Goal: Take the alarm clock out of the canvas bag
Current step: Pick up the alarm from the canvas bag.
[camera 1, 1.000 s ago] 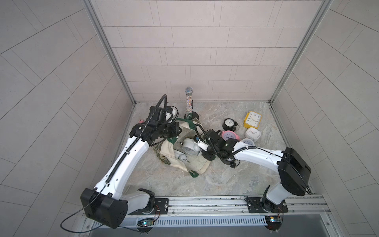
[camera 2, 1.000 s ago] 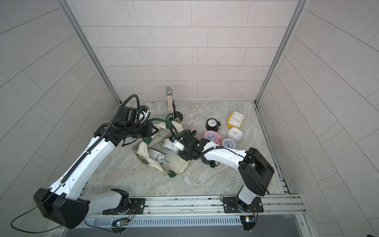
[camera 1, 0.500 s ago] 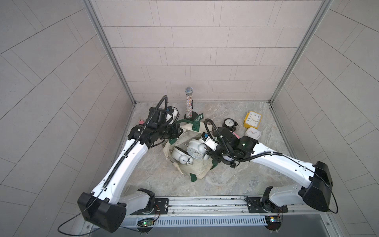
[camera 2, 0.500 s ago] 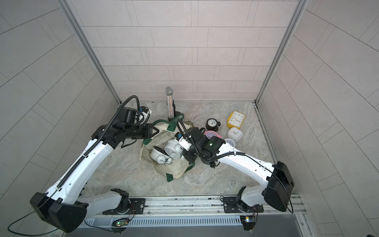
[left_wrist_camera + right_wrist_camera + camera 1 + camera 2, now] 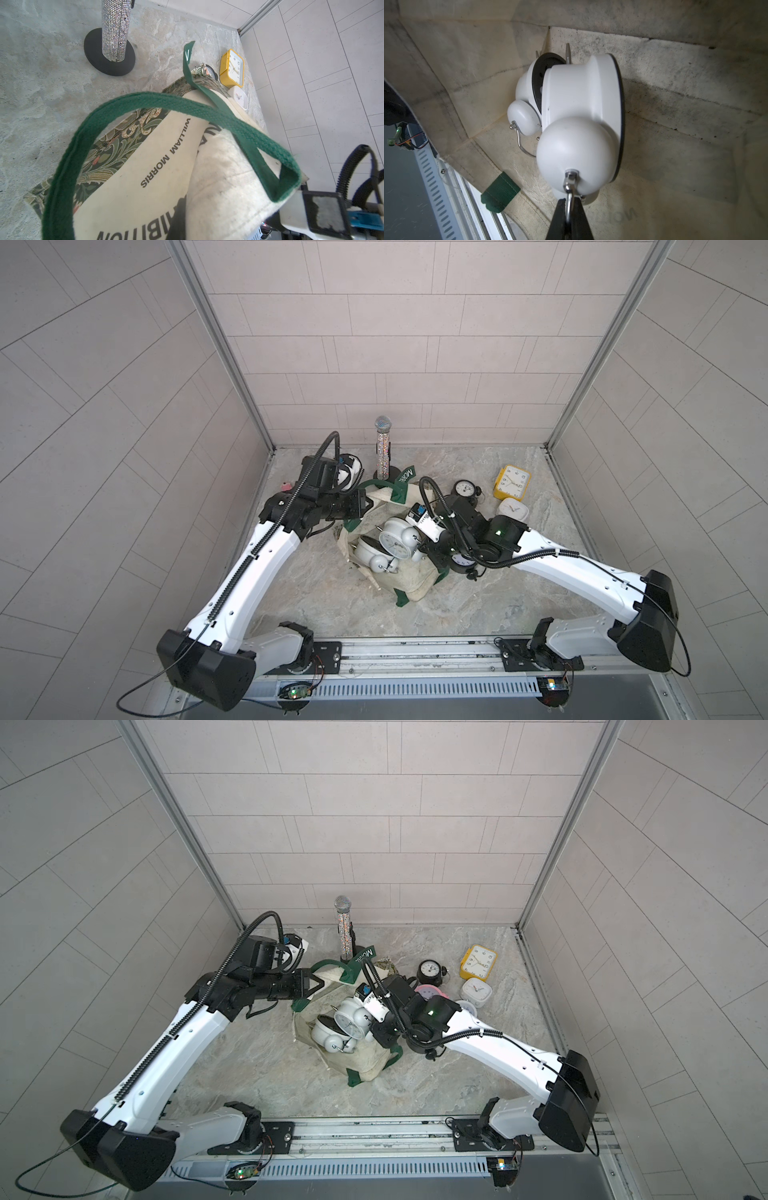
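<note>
The cream canvas bag with dark green handles lies open on the floor in both top views. My left gripper is shut on the bag's rim at the far left; the fabric hides its jaws in the left wrist view. A white twin-bell alarm clock hangs over the bag's mouth. My right gripper is shut on its thin metal handle, just past one bell. A second white twin-bell clock lies behind it on the bag's inner cloth.
A glittery microphone stands on a black base behind the bag. To the right lie a black round clock, a yellow square clock, a white square clock and a pink clock. Another clock sits under my right wrist.
My right arm has risen and drawn back to the right, lifting the white clock up from inside the bag. The left gripper has kept its hold on the rim, and the bag has shifted slightly.
</note>
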Controlling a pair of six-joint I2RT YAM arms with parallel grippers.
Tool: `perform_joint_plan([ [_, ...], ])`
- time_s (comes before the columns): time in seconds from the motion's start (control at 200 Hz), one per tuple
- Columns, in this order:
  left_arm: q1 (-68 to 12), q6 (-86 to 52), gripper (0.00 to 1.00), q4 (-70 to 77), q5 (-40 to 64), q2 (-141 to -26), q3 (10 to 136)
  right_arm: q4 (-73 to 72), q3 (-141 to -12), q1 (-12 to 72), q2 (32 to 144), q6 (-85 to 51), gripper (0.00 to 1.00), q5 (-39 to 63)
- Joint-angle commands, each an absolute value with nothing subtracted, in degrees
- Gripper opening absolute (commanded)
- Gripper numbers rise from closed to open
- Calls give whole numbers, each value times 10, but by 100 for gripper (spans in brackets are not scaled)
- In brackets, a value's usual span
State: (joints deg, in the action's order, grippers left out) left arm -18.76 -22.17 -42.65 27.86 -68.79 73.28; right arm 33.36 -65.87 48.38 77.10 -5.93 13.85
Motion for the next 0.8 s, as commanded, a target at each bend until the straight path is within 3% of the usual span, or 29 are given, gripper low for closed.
perform_joint_plan([
  [0.0,-174,-240,0,-408,247,-688,751,273,-648,486,780,-87,0,119],
  [0.44,-174,-271,0,-397,230,-711,743,249,-662,566,863,-64,0,2],
  [0.796,-174,-276,0,-404,211,-712,744,277,-671,601,861,-11,0,-72],
])
